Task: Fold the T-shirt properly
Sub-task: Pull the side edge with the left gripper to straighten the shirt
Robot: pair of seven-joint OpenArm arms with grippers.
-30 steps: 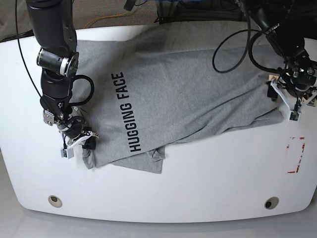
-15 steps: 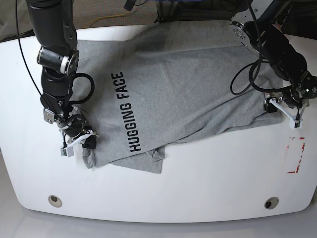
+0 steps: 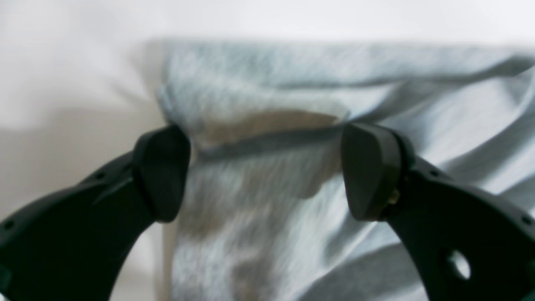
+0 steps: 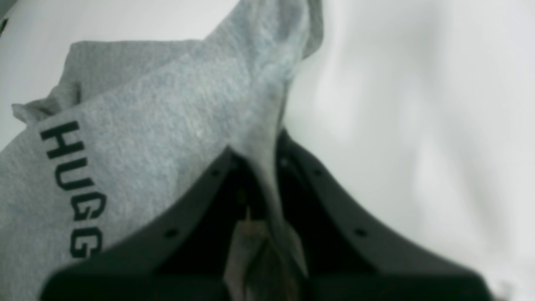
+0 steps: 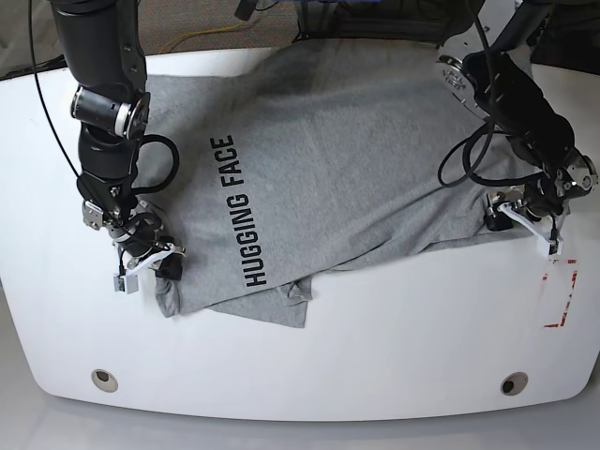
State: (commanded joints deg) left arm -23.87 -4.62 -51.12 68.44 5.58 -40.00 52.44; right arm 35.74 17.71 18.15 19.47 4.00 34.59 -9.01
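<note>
Nearest, on the base view's left, the right end effector (image 5: pixel 150 262) is clamped on a pinch of the T-shirt (image 5: pixel 347 159) at its near corner beside the printed "HUGGING FACE"; right wrist view shows grey cloth (image 4: pixel 255 138) squeezed between the closed pads, letters "HUGG" alongside. Likely an anchor grip so that corner can be lifted and carried over for a fold.

The T-shirt lies mostly flat on the white worktop (image 5: pixel 394 337), print running up-down, 1 flap already doubled under near the front edge. Not yet a neat fold, early stage by my judgement.

Further right, the left end effector (image 5: pixel 520 214) sits low at the shirt's opposite edge. Left wrist view: pads wide apart, 1 pad (image 3: pixel 161 173) at the cloth's edge, the other (image 3: pixel 368 171) over cloth, a rumpled hem (image 3: pixel 267 125) between them. Nothing gripped. Positioned to close on that hem, probably, so both ends can lift together. Risk: catching only the top layer.

Red-marked tag (image 5: pixel 560 292) lies on the worktop just beside that arm.
</note>
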